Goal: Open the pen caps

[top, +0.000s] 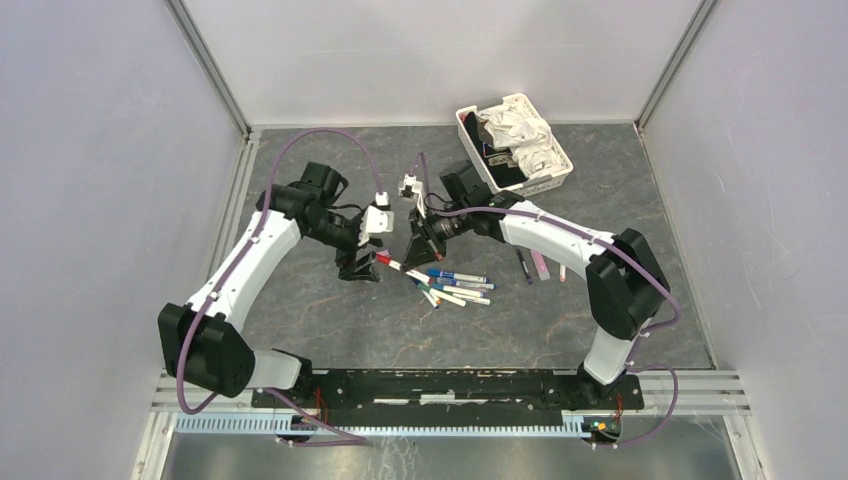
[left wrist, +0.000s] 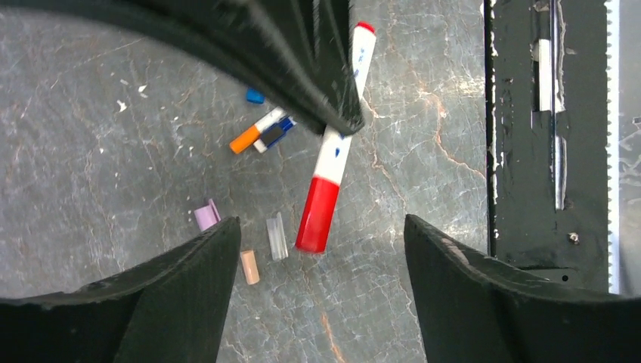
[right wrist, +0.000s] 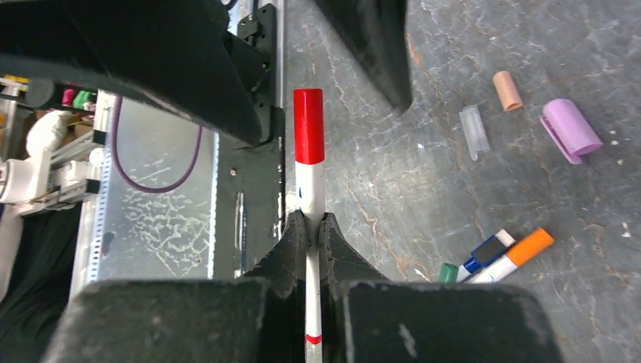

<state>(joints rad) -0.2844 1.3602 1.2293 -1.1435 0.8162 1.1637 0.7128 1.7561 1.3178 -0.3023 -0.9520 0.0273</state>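
While right claw [right wrist: 310, 224] clamps red-capped pen [right wrist: 308, 175], left claw [left wrist: 319, 227] gapes, purple cap [left wrist: 205, 216] visible from wrists and top.

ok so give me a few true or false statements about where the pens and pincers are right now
1. The right pincer is shut on the white barrel of the red-capped pen. True.
2. The red cap is already off that pen. False: it sits on the pen's end.
3. The left pincer is clamped on the red cap. False: it is open, one finger on each side of the cap, not touching it.
4. A loose purple cap lies on the table. True.
5. The white basket stands by the arm bases. False: it is at the far right of the table.
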